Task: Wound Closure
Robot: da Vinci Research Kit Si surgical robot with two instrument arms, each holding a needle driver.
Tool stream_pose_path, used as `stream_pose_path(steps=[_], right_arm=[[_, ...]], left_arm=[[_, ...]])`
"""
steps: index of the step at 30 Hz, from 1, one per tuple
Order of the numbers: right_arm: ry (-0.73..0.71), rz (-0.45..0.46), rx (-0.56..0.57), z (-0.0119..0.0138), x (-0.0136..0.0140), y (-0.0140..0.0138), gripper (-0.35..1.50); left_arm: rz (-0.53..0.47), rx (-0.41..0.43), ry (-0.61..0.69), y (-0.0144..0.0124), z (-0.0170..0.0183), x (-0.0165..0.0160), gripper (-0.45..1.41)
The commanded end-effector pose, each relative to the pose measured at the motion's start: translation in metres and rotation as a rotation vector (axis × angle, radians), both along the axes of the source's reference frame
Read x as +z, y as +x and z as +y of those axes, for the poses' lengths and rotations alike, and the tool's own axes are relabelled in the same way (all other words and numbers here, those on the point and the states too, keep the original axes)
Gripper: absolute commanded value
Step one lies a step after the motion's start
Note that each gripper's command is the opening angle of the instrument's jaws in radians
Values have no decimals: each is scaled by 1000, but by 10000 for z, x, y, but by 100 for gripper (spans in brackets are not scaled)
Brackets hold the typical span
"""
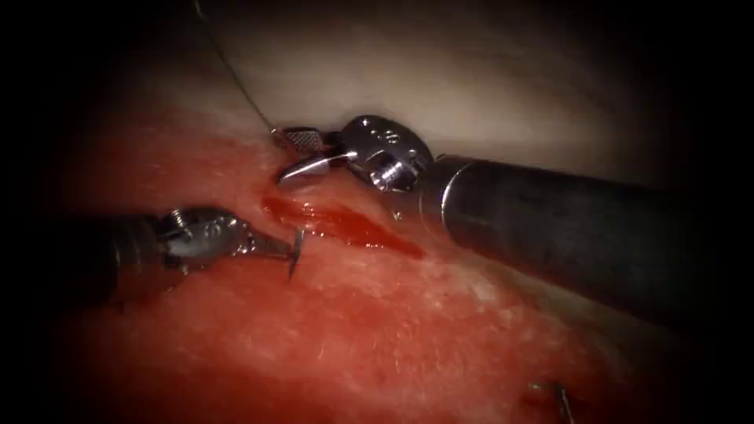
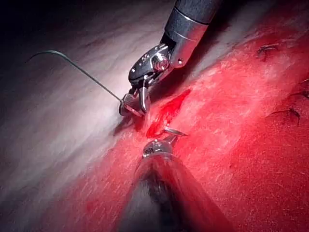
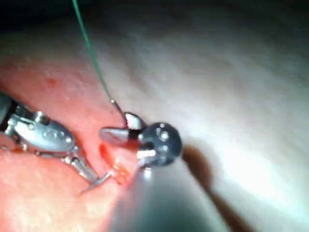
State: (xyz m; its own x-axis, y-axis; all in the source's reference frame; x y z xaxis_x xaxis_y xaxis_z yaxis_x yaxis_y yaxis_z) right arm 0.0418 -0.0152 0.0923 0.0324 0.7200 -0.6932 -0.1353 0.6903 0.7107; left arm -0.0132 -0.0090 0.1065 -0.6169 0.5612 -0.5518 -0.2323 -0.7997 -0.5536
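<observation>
Two tools worked at the cut (image 1: pixel 345 224). The left tool (image 1: pixel 292 253) had its jaws shut on the needle's (image 1: pixel 296 253) pointed end, just left of the cut, the tip clear of the tissue (image 1: pixel 377 338). The right tool (image 1: pixel 302 155), jaws parted, held nothing; the needle's tail end and thread (image 1: pixel 232 67) lay at its tips.

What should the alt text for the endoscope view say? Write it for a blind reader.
The left pincer, shut, holds a short visible piece of the needle just left of the cut in the tissue; whether it enters the tissue is unclear. The right pincer stands open, empty, where the thread ends.
</observation>
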Motion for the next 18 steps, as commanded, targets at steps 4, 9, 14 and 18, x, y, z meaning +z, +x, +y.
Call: stream_pose_path(steps=[4, 9, 14, 18], right_arm=[[-49, -38, 33, 10, 1, 5, 94], [-73, -54, 40, 8, -4, 7, 86], [-78, -85, 67, 5, -8, 9, 39], [-72, -135, 88, 5, -6, 7, -35]], left_arm=[[-1, 1, 0, -5, -1, 7, -45], [-1, 1, 0, -5, -1, 7, -45], [-1, 1, 0, -5, -1, 6, -45], [-2, 2, 0, -4, -2, 6, -45]])
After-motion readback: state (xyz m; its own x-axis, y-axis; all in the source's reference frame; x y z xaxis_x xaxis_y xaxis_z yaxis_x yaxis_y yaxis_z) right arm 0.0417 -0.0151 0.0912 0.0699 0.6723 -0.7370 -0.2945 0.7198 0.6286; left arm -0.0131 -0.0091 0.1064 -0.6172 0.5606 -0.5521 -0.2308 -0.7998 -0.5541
